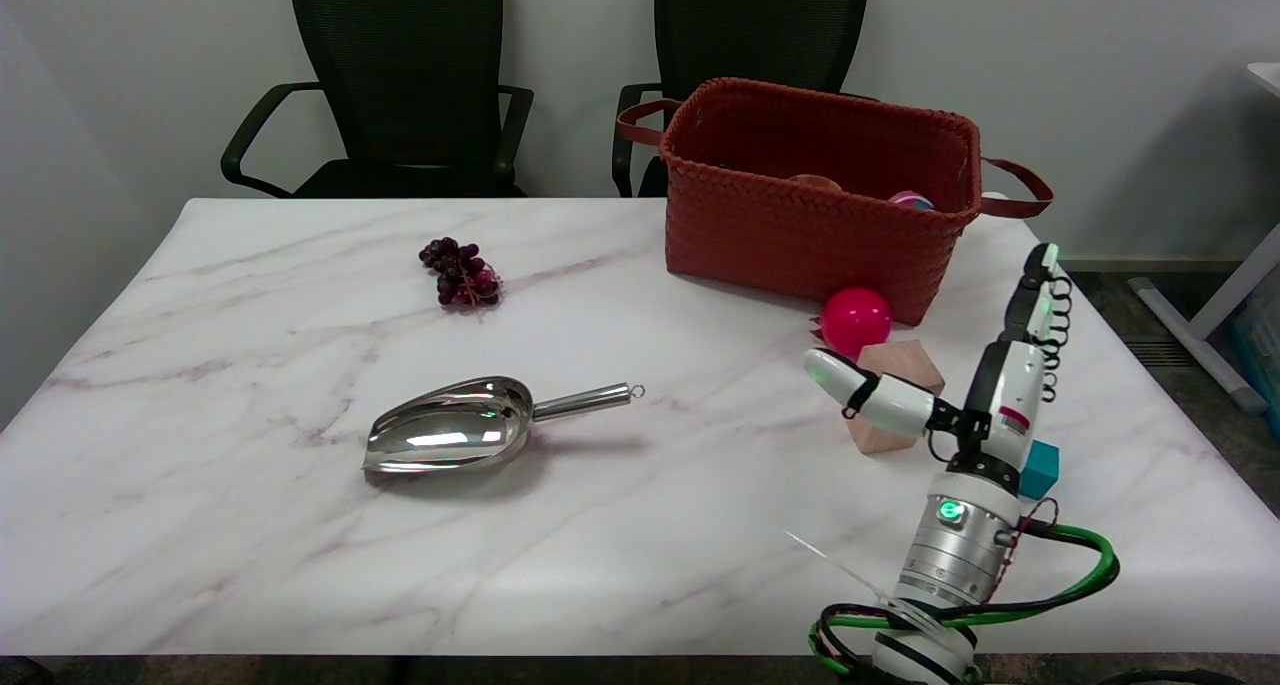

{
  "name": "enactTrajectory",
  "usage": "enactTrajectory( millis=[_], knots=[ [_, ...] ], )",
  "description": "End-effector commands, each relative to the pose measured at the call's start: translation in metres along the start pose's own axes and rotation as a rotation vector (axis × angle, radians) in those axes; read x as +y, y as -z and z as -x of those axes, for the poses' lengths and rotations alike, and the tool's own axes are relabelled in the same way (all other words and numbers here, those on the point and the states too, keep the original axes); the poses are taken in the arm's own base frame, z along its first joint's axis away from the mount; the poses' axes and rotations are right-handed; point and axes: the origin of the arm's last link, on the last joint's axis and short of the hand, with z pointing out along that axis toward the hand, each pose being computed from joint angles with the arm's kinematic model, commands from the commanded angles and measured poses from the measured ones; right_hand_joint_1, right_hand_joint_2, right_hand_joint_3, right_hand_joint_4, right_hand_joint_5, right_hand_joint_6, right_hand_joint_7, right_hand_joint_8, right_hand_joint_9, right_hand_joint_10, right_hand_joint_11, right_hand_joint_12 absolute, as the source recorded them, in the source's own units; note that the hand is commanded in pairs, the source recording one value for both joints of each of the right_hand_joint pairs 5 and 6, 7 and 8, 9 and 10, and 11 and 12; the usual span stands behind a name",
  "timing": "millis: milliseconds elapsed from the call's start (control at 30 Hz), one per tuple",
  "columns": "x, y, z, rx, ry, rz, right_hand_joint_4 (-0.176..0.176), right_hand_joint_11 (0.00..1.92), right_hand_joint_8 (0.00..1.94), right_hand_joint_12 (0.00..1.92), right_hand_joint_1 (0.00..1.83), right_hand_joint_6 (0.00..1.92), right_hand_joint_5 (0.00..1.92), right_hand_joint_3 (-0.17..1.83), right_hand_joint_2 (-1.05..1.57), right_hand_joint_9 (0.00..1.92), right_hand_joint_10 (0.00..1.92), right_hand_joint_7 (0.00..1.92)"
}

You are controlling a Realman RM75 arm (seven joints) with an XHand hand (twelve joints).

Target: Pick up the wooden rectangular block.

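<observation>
Your table [300,525] is one broad slab of pale marble-patterned surface, and it carries everything you need to reckon with. Beyond your right hand [985,405] and up to its left stands the woven red basket [800,235], with two black office chairs [400,65] behind the far edge against a plain wall. Well off to the hand's left lies the steel scoop [470,430], and farther still, toward the far left, the bunch of dark grapes [460,273].

The relation that matters: the wooden block [900,390] sits on the table just to the left of your hand, and the thumb [865,397] crosses in front of it, so part of its near face is hidden (I cannot tell whether thumb and wood actually touch). It reads as chunky and standing on a slant, its long axis hard to judge from here. The hand is released, fingers stretched out straight and away, thumb splayed left, nothing in it. Directly beyond the block, close against it, is the pink ball [857,320]; the small teal cube [1040,468] peeks out just right of the wrist. I judge you need to swing the fingers left around the block
</observation>
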Motion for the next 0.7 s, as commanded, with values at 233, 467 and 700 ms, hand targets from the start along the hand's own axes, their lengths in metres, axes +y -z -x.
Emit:
enactTrajectory(
  millis=[233, 467, 700],
  knots=[
    [0.061, -0.011, -0.015, 0.038, 0.030, 0.175, 0.000, 0.00, 0.00, 0.00, 1.11, 0.00, 0.00, 0.28, 0.04, 0.00, 0.00, 0.00],
    [0.070, -0.015, -0.012, 0.010, 0.042, 0.215, 0.000, 0.00, 0.00, 0.00, 1.07, 0.00, 0.00, 0.16, 0.02, 0.00, 0.00, 0.00],
    [0.079, -0.016, -0.008, -0.015, -0.010, 0.238, 0.000, 0.00, 0.00, 0.00, 1.05, 0.00, 0.00, 0.07, 0.02, 0.00, 0.00, 0.00]
  ],
)
